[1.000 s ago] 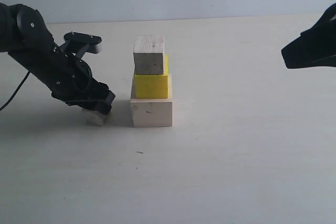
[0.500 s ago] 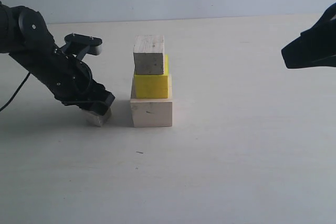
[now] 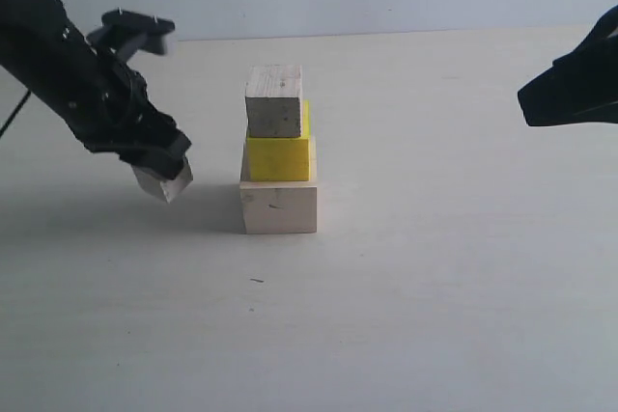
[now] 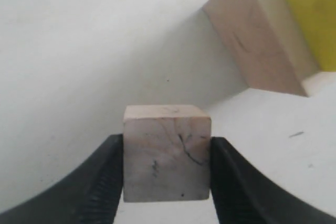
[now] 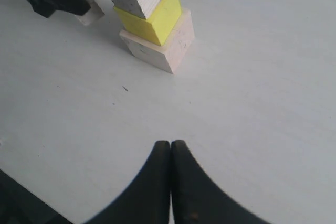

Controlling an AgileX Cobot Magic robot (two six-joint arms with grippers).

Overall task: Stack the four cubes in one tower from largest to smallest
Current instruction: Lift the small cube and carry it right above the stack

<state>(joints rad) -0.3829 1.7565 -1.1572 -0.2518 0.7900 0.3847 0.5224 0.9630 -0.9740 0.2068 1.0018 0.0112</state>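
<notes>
A tower of three cubes stands mid-table: a large pale wooden cube at the base, a yellow cube on it, a small greyish wooden cube on top. The same tower appears in the right wrist view, with the base cube lowest. My left gripper is shut on the other small pale cube, held clear of the table just left of the tower. Both black fingers press its sides. My right gripper is shut and empty, hovering far right of the tower.
The white tabletop spreads around the tower, with a pale wall behind. A small dark speck lies in front of the base cube. The right arm's black body hangs at the right edge.
My left gripper closed on the small cube that lay on the table and lifted it up and slightly leftward. The tower and the right arm have not moved.
</notes>
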